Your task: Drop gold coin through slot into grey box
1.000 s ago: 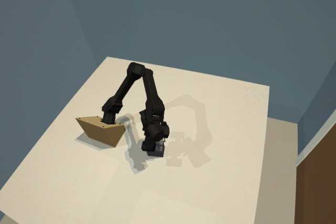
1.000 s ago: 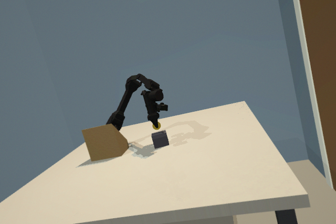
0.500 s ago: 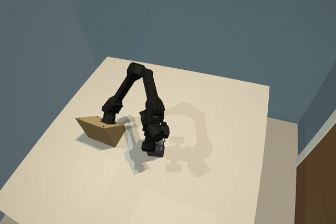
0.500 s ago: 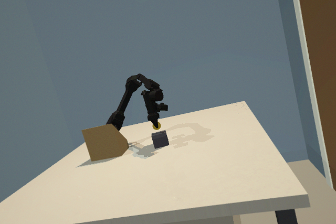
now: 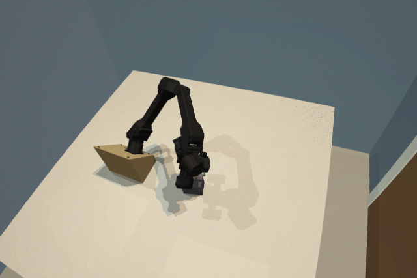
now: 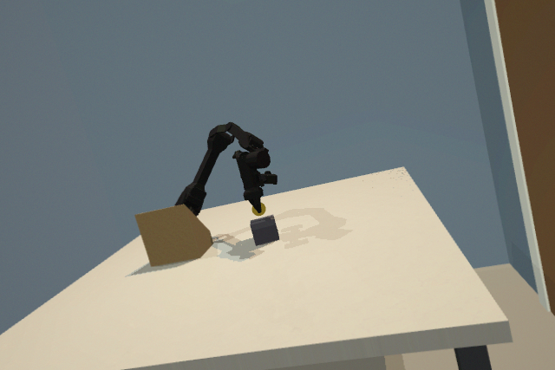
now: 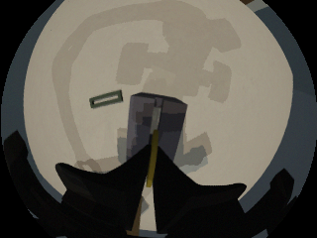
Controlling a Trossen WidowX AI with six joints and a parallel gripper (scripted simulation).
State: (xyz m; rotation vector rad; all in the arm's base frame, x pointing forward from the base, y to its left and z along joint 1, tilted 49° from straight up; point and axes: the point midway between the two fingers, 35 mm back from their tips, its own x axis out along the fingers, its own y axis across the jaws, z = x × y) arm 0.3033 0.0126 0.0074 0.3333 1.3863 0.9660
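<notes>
While the gripper (image 6: 258, 210) (image 7: 153, 150) grips the gold coin (image 6: 262, 205) (image 7: 154, 158) on edge | coin above grey box (image 6: 265, 230) (image 7: 140, 119), apart in exterior view | green holder (image 7: 106, 99) beside box.

in the top view, a pale table (image 5: 275, 221) (image 6: 313, 294) (image 7: 253, 114) spans the centre toward 6 o'clock. blue-grey walls (image 5: 252, 15) (image 6: 313, 43) (image 7: 304, 109) rise toward 12 o'clock. a brown panel (image 5: 397, 224) (image 6: 529, 66) with a pale edge strip (image 5: 392, 175) (image 6: 495, 70) stands at 4 o'clock.
</notes>
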